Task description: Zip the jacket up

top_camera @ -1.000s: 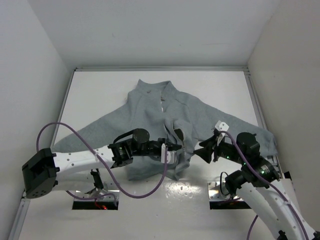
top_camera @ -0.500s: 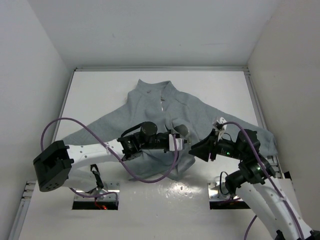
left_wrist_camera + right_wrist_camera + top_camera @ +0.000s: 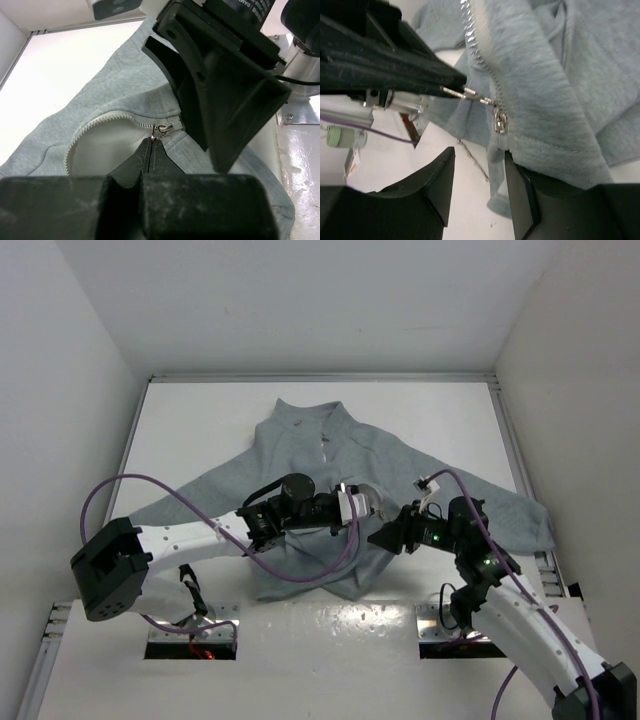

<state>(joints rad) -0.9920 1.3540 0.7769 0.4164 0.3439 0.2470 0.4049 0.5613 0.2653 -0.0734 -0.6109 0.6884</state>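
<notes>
The light grey fleece jacket (image 3: 300, 455) lies spread on the white table, collar at the far side. My left gripper (image 3: 357, 503) sits over its lower front and, in the left wrist view, is shut (image 3: 151, 143) on the small metal zipper pull (image 3: 163, 129), beside the pale zipper teeth (image 3: 100, 121). My right gripper (image 3: 379, 537) is just right of it at the hem. In the right wrist view it stands open (image 3: 479, 156), the zipper slider (image 3: 500, 122) just above its gap and the hem (image 3: 555, 150) lying over its right finger.
White walls enclose the table (image 3: 200, 420) on three sides. Two metal base plates (image 3: 190, 642) (image 3: 440, 625) sit at the near edge. A purple cable (image 3: 160, 490) loops over the left arm and across the jacket's lower part.
My left gripper has moved away from the near edge, toward the collar, with the zipper pull. The right gripper has shifted left to the hem, close beside it.
</notes>
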